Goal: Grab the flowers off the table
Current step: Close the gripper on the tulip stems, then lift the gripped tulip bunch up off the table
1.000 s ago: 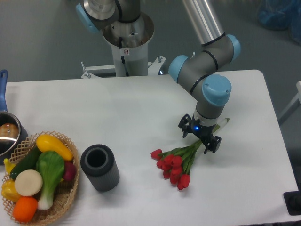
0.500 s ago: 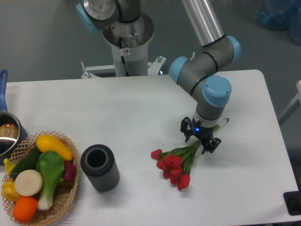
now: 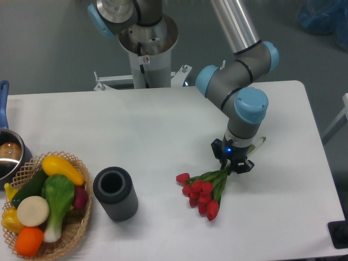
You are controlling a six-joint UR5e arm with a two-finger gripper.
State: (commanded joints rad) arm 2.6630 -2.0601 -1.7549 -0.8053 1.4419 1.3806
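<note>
Tabletop (image 3: 136,130): flowers (image 3: 204,190) within end effector (image 3: 232,163).

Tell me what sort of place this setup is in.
Probably a robotics lab or test cell: an arm on a pedestal base behind a plain white table, with props like toy vegetables in a basket and flowers.

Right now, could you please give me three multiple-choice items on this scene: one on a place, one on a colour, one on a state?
1. Where do the tulips lie?
A. in the wicker basket
B. on the white table, right of the dark grey cylinder
C. inside the cylinder

2. What colour are the buds?
A. yellow
B. white
C. red

3. How is the gripper set?
A. closed on the stems
B. wide open above the basket
C. holding the cylinder

Answers: 1 B, they rest on the tabletop; 2 C, all are red; 3 A, fingers pinch the green stems.
</note>
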